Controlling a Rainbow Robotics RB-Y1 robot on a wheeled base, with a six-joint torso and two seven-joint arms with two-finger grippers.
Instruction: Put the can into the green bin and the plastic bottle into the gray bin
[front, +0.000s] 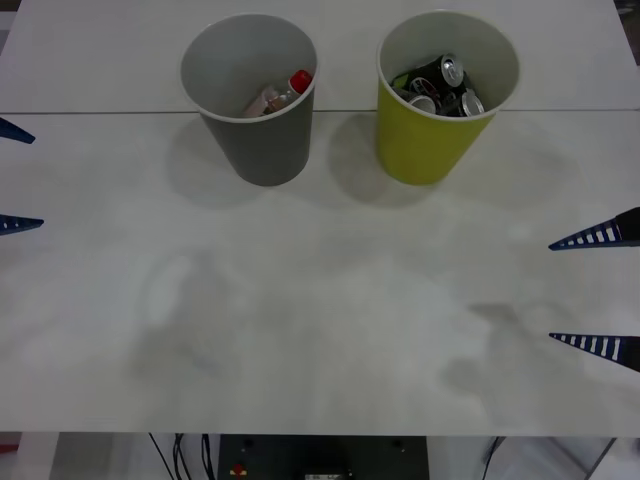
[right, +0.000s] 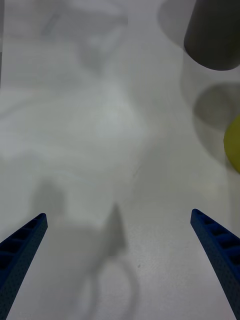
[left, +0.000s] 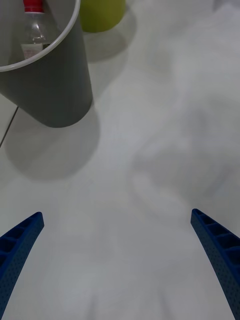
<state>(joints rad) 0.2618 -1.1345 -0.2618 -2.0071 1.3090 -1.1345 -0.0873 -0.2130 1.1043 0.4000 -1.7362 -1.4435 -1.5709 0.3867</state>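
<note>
The gray bin (front: 255, 140) stands at the back left of the table with the plastic bottle (front: 284, 94) leaning inside it, red cap up. Beside it on the right, the green bin (front: 425, 140) holds several cans (front: 442, 86). My left gripper (front: 12, 178) is open at the left edge of the table, well short of the bins. My right gripper (front: 598, 292) is open at the right edge, nearer the front. The left wrist view shows the gray bin (left: 55, 85), the bottle (left: 34, 27) in it and the green bin (left: 102, 12) beyond. In the right wrist view both the gray bin (right: 212, 35) and the green bin (right: 234, 145) show partly.
A seam (front: 100, 111) runs across the white table (front: 320, 330) behind the bins. Cables and a dark base unit (front: 320, 458) sit below the table's front edge.
</note>
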